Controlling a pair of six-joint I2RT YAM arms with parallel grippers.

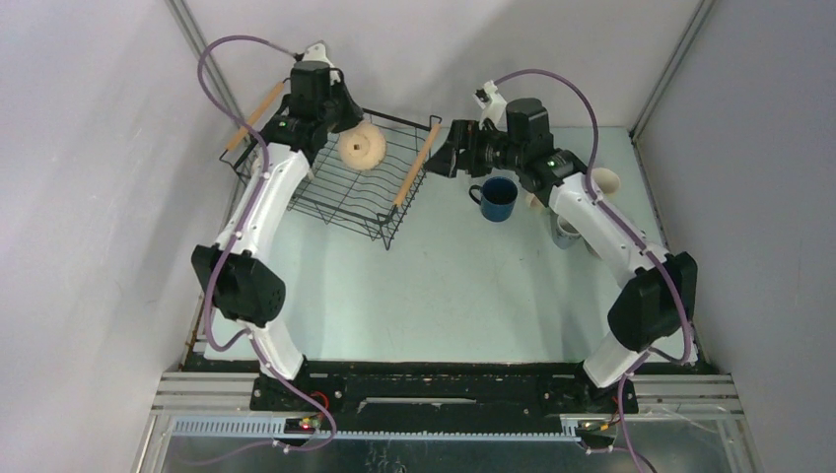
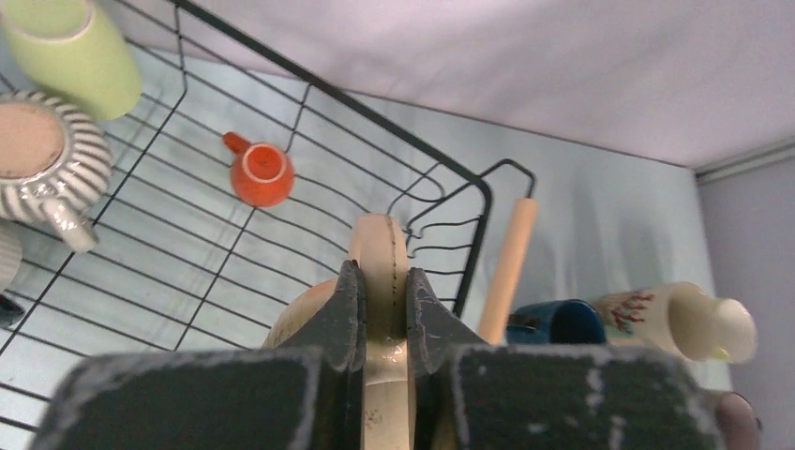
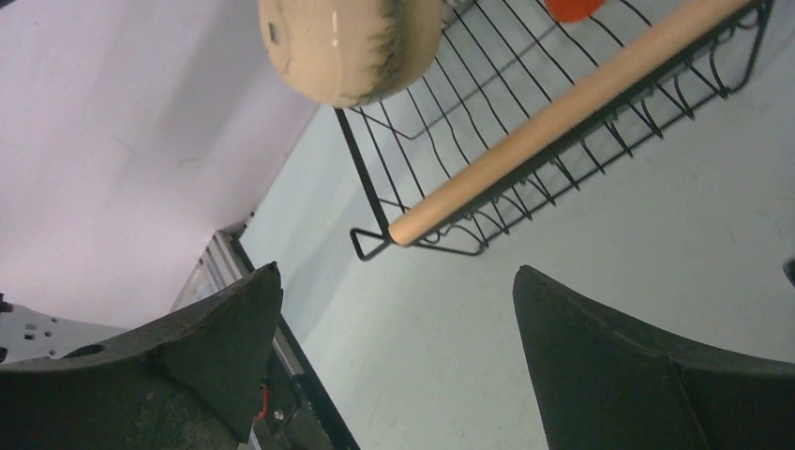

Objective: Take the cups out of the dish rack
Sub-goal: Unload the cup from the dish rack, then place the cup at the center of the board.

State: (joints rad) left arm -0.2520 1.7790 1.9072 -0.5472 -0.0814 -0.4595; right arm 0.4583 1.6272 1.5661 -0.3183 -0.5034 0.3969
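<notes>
Top external view: on the table point(image 1: 444, 286) a navy cup point(image 1: 496, 197) stands upright, just right of the dish rack point(image 1: 375, 212). A patterned cup point(image 1: 606, 180) sits behind the right arm. The right gripper point(image 1: 439, 158) hangs beside the rack's right wooden handle point(image 1: 417, 163), its jaws spread wide and holding nothing. Further back, the left gripper point(image 1: 347, 133) is clamped on the handle of a cream cup point(image 1: 361, 148), held on its side above the rack, clear of the wires. In the left wrist view, an orange cup point(image 2: 261, 173), a striped cup point(image 2: 42, 159) and a green cup point(image 2: 70, 47) sit in the rack beyond the fingers point(image 2: 342, 314).
</notes>
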